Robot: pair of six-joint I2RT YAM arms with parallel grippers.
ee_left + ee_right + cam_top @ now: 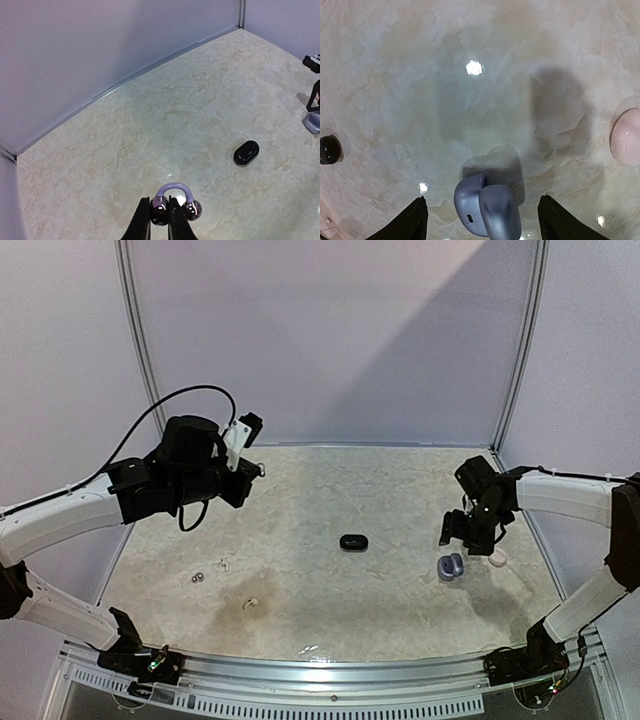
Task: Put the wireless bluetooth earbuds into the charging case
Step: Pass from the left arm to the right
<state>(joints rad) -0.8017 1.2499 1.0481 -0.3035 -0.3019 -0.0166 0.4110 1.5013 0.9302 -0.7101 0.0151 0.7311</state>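
**Left pincer** (160, 204): fingers drawn together and clamped on the held earbud (173, 192), a silvery-lilac arch joining two glossy dark bulbs. One bulb sits between the fingertips; the other hangs free just to their right. The pincer is raised above the far-left part of the table, well apart from every case.

**Right pincer** (482, 200): fingers (414, 222) spread wide apart, hovering directly over the blue-grey charging case (487, 212). The case lies on the surface below the gap and shows two halves, apparently opened. A pinkish-white case (626, 137) lies just beside it toward the right wall. A black case (353, 542), a smooth oval, lies near the table's middle, between the two arms.

**Loose pieces**, near-left area, well apart from both pincers: a grey earbud (198, 578), a white earbud (222, 565) near it, and a second white earbud (250, 603) closer to the front edge. All are too small for their shape to be made out.

**Surface:** the tabletop (330, 490) is pale beige and marbled, glossy enough to throw back lamp highlights.

**Room:** plain pale lilac walls (330, 330) stand on three sides, framed by metal uprights (138, 340). A metal rail (330, 665) runs along the near edge, where the arm bases are bolted.
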